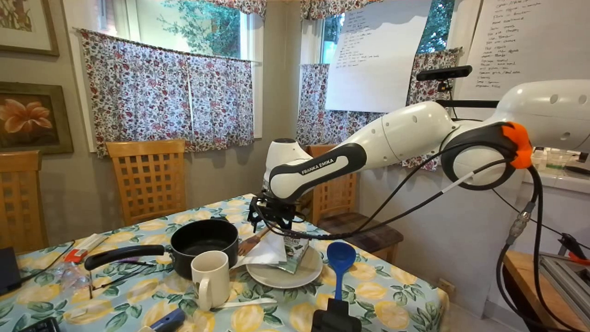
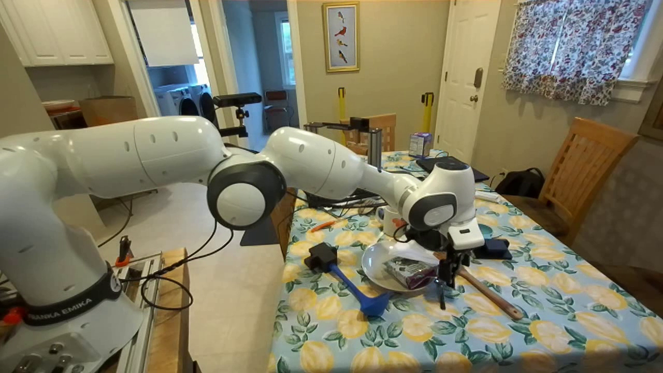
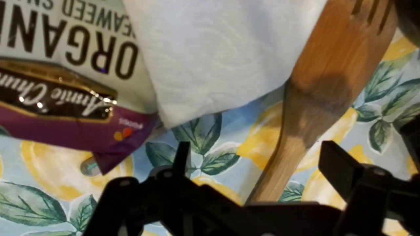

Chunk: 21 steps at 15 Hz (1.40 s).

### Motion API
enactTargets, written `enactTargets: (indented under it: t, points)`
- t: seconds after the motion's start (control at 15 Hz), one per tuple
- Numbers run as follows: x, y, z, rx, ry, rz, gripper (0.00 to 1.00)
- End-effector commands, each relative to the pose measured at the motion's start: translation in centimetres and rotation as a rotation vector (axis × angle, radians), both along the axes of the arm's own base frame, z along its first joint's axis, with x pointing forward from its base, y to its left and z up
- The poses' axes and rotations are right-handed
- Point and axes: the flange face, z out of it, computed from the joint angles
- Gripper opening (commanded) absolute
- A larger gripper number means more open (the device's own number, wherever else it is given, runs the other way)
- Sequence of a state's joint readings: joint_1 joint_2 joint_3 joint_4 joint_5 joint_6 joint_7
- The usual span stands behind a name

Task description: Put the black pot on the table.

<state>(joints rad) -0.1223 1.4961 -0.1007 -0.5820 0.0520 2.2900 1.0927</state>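
Gripper (image 3: 256, 152) empty, jaws spread wide, spatula (image 3: 310, 101) showing between them in the wrist view; and there, in an exterior view, left of the plate (image 1: 286, 282), the pot (image 1: 203, 242) stands upright on the table (image 1: 398, 306), handle (image 1: 124, 254) pointing left, mug (image 1: 215, 280) at its near side
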Motion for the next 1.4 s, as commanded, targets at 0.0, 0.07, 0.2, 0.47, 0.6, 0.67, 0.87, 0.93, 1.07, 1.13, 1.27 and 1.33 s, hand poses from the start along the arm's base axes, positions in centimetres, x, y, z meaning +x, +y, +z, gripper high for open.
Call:
enactTargets:
  t: [0.0, 0.07, 0.2, 0.47, 0.6, 0.67, 0.87, 0.93, 1.07, 1.13, 1.27, 1.33]
  points:
    - [0.0, -0.3, -0.2, 0.012, -0.017, -0.079, 1.00]
    - [0.0, -0.2, 0.0, 0.005, -0.001, -0.032, 1.00]
    - [0.0, -0.3, 0.0, 0.007, -0.003, -0.052, 1.00]
    - [0.1, -0.2, 0.2, 0.010, -0.013, -0.073, 1.00]
    - [0.0, 0.0, 0.1, 0.035, -0.006, -0.099, 1.00]
    - [0.0, 0.2, 0.1, 0.048, 0.001, -0.117, 1.00]
    - [0.3, 0.6, 0.6, 0.056, -0.023, -0.125, 1.00]
    - [0.5, 0.6, 1.0, 0.043, -0.045, -0.117, 1.00]
    - [0.8, 0.5, 1.5, 0.023, -0.074, -0.093, 1.00]
    - [0.9, 0.5, 1.7, 0.013, -0.086, -0.089, 1.00]
    - [1.1, 0.1, 2.1, 0.000, -0.118, -0.083, 1.00]
    - [1.2, -0.1, 2.3, 0.002, -0.130, -0.082, 1.00]
